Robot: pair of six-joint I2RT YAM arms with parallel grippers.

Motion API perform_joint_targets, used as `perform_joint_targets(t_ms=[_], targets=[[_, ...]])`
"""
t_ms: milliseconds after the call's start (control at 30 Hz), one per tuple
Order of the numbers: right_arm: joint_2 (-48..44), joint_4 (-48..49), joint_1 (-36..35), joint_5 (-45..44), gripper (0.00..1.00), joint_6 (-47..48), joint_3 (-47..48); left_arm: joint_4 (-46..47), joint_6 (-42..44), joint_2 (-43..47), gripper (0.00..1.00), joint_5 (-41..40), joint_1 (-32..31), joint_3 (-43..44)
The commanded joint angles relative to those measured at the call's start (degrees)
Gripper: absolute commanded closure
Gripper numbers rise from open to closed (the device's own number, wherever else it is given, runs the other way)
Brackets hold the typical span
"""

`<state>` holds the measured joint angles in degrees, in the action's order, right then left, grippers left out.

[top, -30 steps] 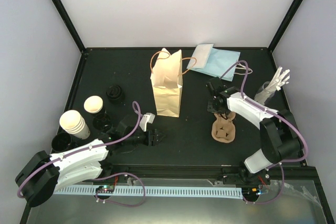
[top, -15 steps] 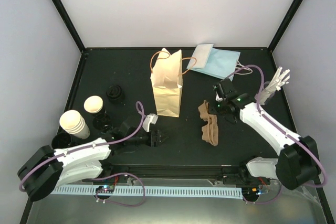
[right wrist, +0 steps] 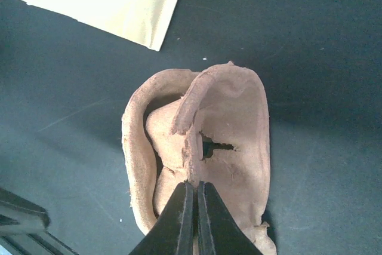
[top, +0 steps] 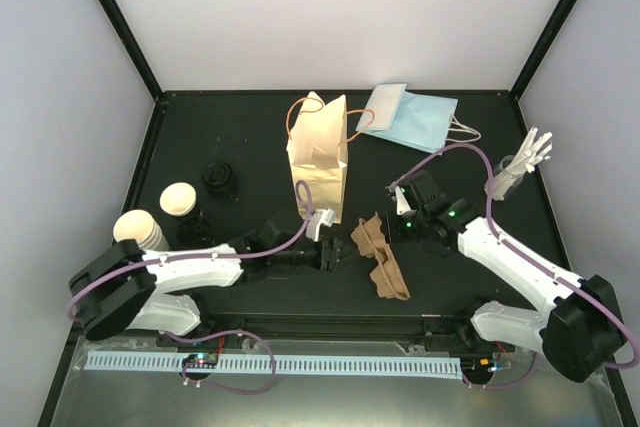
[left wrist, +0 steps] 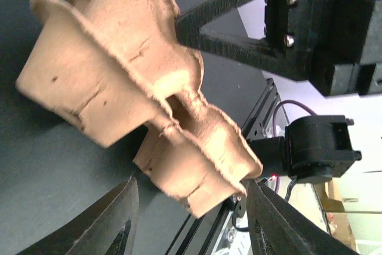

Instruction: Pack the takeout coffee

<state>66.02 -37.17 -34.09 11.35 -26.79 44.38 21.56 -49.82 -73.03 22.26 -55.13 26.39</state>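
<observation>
Black surface (top: 180,137), lower centre: our right jaws, grasping the brown moulded-pulp cup carrier (top: 378,262), have reached our released left jaws; handover likely.

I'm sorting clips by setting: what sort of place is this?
Probably a robot test cell staged as a coffee counter: white walls around a black table, a paper bag, stacked cups, a pulp carrier.

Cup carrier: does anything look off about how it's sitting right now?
Yes. The brown pulp cup carrier is tipped up on edge near the paper bag, not flat. The right claw is shut on one thin ragged rim, and the open left claw faces its other end.
</observation>
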Motion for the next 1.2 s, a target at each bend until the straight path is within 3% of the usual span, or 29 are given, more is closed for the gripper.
perform_joint_targets(t_ms=[0,233,533,633,733,833,967,1167], targets=[[-1.6,3.2,-1.1,2.6,0.99,1.3,-0.8,1.1,-3.1,-4.2,0.49,-2.6,-0.8,4.7],[-2.4,2.9,-2.9,1.8,0.99,2.1,-0.9,-0.7,-6.4,-7.2,0.48,-5.4,-0.8,5.9],[-2.9,0.8,-6.6,-1.6,0.99,2.5,0.8,-5.4,-6.8,-10.5,0.36,-8.5,-0.8,8.4],[-3.4,-1.5,-6.7,-4.5,0.99,2.4,2.2,-6.8,-6.8,-10.4,0.37,-10.1,-0.8,7.9],[-4.2,-3.9,-6.7,-7.7,0.99,1.9,4.1,-9.1,-6.3,-10.4,0.44,-11.6,-0.8,7.7],[-4.9,-7.4,-6.7,-12.7,0.99,0.8,6.7,-10.7,-5.8,-10.4,0.52,-12.0,-0.8,7.6],[-5.0,-13.0,-6.6,-22.6,0.99,-1.2,11.0,-11.6,-5.3,-10.4,0.56,-12.2,-0.7,7.2],[0.4,-23.6,-6.0,-46.4,0.99,-4.6,17.7,-11.1,-5.2,-8.4,0.59,-11.9,-0.7,5.2]])
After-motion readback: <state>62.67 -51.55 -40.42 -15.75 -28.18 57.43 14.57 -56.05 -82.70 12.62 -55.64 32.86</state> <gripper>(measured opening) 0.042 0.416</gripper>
